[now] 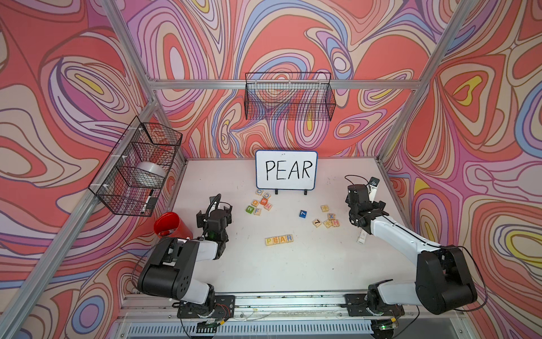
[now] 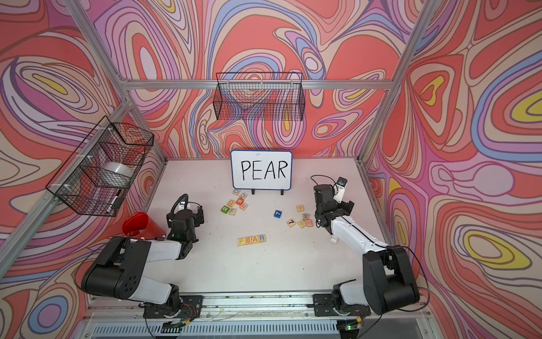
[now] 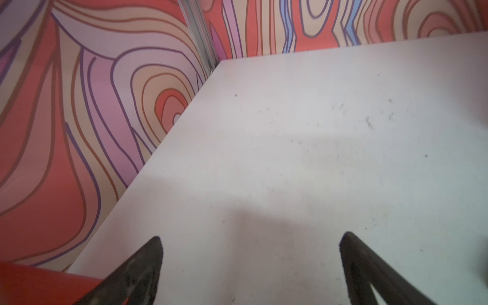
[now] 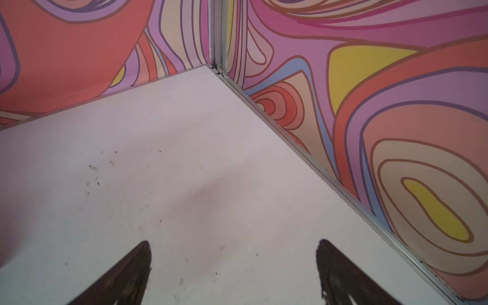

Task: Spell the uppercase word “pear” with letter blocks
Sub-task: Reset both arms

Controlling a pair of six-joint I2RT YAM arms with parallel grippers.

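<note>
Left fingers [image 3: 142, 272] and right fingers [image 4: 126, 274] gape well apart from 4 letter blocks [image 1: 279, 240].

The white table [image 1: 264, 273] bears the letter blocks [image 1: 279, 239] in a row, loose cubes [image 1: 327, 224], a whiteboard [image 1: 286, 169] and a red cup [image 1: 173, 227].

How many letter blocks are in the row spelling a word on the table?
4, side by side, left to right: the P block, the E block, the A block, the R block. None seems hidden.
</note>
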